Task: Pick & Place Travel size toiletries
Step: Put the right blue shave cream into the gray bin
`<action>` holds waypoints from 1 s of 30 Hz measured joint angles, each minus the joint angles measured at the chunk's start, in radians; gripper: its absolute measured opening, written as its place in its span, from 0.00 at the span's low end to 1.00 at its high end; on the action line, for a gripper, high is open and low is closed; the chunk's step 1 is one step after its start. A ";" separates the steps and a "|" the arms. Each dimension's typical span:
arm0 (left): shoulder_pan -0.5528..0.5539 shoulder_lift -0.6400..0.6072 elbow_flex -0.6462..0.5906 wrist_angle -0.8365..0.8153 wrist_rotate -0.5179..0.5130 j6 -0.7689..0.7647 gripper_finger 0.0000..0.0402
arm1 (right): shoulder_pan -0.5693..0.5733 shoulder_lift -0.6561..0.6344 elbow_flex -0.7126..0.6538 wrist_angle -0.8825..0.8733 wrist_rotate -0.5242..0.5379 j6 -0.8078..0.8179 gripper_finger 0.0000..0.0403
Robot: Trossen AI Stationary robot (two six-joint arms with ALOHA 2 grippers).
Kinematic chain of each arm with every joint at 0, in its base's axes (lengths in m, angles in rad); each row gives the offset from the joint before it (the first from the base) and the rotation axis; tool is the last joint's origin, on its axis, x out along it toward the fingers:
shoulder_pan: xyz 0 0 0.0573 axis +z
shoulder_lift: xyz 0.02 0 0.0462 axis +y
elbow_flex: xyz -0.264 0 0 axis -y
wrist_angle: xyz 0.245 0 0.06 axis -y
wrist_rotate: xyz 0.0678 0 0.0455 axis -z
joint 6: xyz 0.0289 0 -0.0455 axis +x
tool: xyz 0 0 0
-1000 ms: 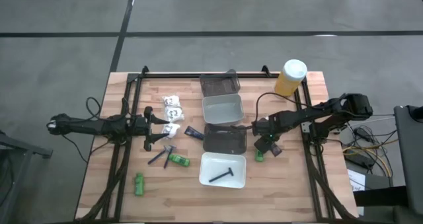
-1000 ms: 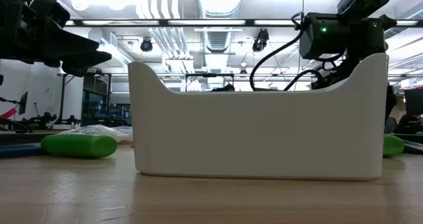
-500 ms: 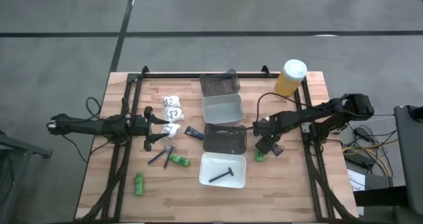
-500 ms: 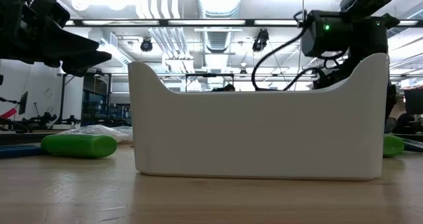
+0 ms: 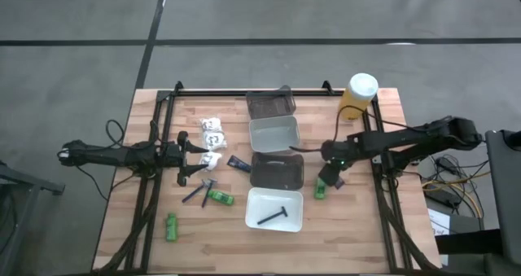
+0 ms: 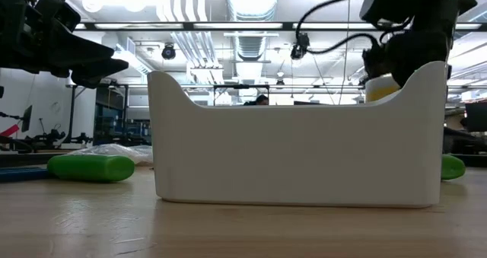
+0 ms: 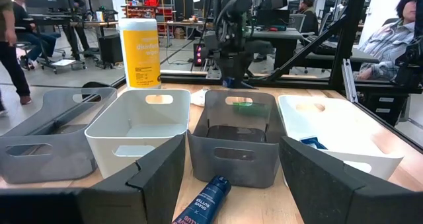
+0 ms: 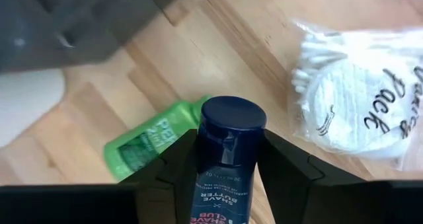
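Observation:
My right gripper [image 8: 229,147] hangs over the table's right part [image 5: 330,176], shut on a dark blue tube [image 8: 231,128]. Below it a green bottle [image 8: 149,148] and a white packet [image 8: 363,98] lie flat on the wood. My left gripper [image 5: 207,156] waits open at the left, level, with nothing between its fingers. Ahead of it lies a second dark blue tube [image 7: 205,201]. Around it are white packets [image 5: 213,129], razors [image 5: 195,193] and two green bottles [image 5: 219,197], [image 5: 171,226]. A razor [image 5: 273,216] lies in the white tray [image 5: 252,201]. My right gripper pinches the tube's body just behind the round cap [image 8: 225,168] between its two fingers. The fingers point steeply down and cross the tube. The cap end [image 8: 232,121] points up, away from the table, and the tube is lifted clear of the wood.
A row of trays runs down the table's middle: dark grey [image 5: 271,105], light grey [image 5: 274,134], dark grey [image 5: 277,171], then the white one nearest. A big yellow container [image 5: 358,95] stands at the far right. Black frame rails [image 5: 378,146] run along both sides.
My right gripper has risen above the table with the dark blue tube between its fingers; it has stayed over nearly the same spot. The green bottle stays on the wood beneath it.

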 joint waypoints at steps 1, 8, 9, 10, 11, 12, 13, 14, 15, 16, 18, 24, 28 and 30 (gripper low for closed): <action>0.000 0.000 0.000 0.000 0.000 0.000 0.62 | 0.000 -0.014 0.000 0.010 0.002 -0.006 0.33; 0.000 0.000 0.000 0.000 0.000 0.000 0.62 | 0.000 -0.086 0.001 0.091 0.024 -0.067 0.33; 0.000 0.000 0.000 0.000 0.000 0.000 0.62 | 0.000 -0.092 0.001 0.105 0.024 -0.071 0.34; 0.000 0.000 0.000 0.000 0.000 0.000 0.62 | 0.000 -0.097 0.001 0.115 0.024 -0.076 0.34; 0.000 0.000 0.000 0.000 0.000 0.000 0.62 | 0.000 -0.099 0.001 0.125 0.025 -0.081 0.35; 0.000 0.000 0.000 0.000 0.000 0.000 0.62 | 0.000 -0.100 0.001 0.138 0.025 -0.085 0.35; 0.000 0.000 0.000 0.000 0.000 0.000 0.62 | 0.000 -0.100 0.001 0.151 0.025 -0.089 0.35; 0.000 0.000 0.000 0.000 0.000 0.000 0.62 | 0.000 -0.100 0.002 0.161 0.025 -0.096 0.35; 0.000 0.000 0.000 0.000 0.000 0.000 0.62 | 0.000 -0.099 0.001 0.172 0.025 -0.103 0.34; 0.000 0.000 0.000 0.000 0.000 0.000 0.62 | -0.001 -0.096 0.002 0.189 0.025 -0.108 0.34; 0.000 0.000 0.000 0.000 0.000 0.000 0.62 | -0.001 -0.095 0.002 0.212 0.025 -0.115 0.33; 0.000 0.000 0.000 0.000 0.000 0.000 0.62 | -0.001 -0.090 0.002 0.270 0.025 -0.117 0.34; 0.000 0.000 0.000 0.001 0.000 0.002 0.62 | -0.001 -0.091 0.002 0.295 0.025 -0.115 0.36; 0.000 0.000 0.000 0.017 -0.002 0.024 0.62 | -0.001 -0.093 0.002 0.310 0.025 -0.112 0.35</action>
